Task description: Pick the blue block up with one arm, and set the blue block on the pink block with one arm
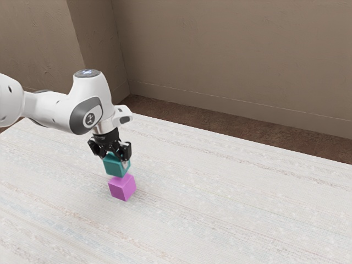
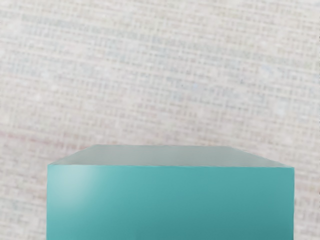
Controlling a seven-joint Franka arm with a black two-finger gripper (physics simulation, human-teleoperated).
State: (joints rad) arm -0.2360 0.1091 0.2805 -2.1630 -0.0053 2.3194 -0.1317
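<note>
The gripper (image 1: 115,156) clamps the blue block (image 1: 113,166) right above the pink block (image 1: 121,187); pale table (image 1: 236,198) lies around them.

Plain beige plaster walls close the room: a back wall (image 1: 236,49) runs across the far side and meets a side wall (image 1: 33,44) at a corner that juts slightly forward. A pale skirting board (image 1: 236,102) lines the foot of the back wall. Below it lies a strip of dark brown floor (image 1: 258,127). The tabletop (image 1: 247,209) takes up the foreground, whitish with a faint streaked grain, and close up its surface (image 2: 160,75) looks finely woven. The light is soft and even.
</note>
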